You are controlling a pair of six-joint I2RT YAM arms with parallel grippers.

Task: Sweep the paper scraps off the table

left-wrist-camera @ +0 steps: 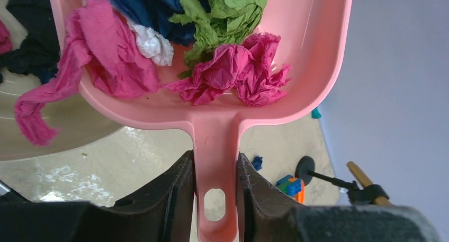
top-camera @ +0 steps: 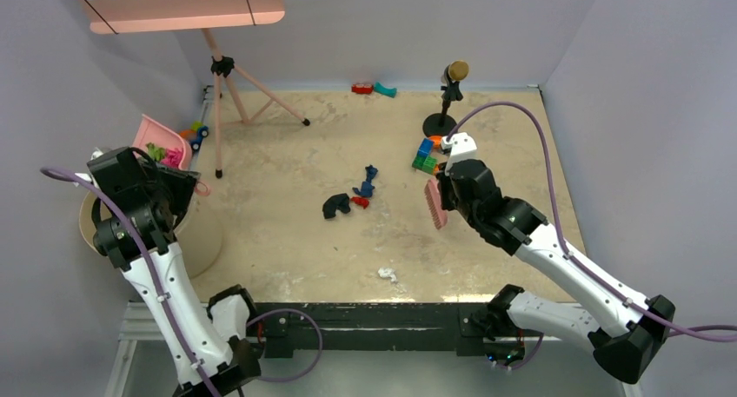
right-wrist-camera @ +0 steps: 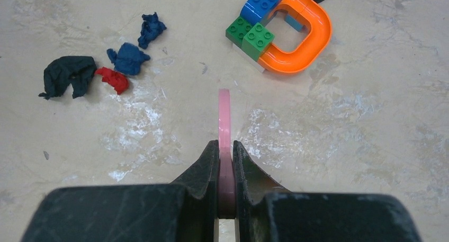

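Currently left gripper (left-wrist-camera: 214, 163) grips the pink dustpan (left-wrist-camera: 320, 67) holding paper scraps (left-wrist-camera: 227, 75); right gripper (right-wrist-camera: 225, 149) clenches a pink brush (right-wrist-camera: 224, 112).

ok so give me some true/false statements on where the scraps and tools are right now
1. The left gripper is shut on the handle of the pink dustpan. True.
2. The dustpan is empty. False: it holds crumpled paper scraps in magenta, green, blue and white.
3. The right gripper is clamped on a pink brush. True.
4. No paper lies on the table. False: a black scrap, a red scrap and blue scraps lie mid-table, and a white scrap lies near the front edge.
5. The brush touches the black scrap. False: they are apart, with bare table between them.
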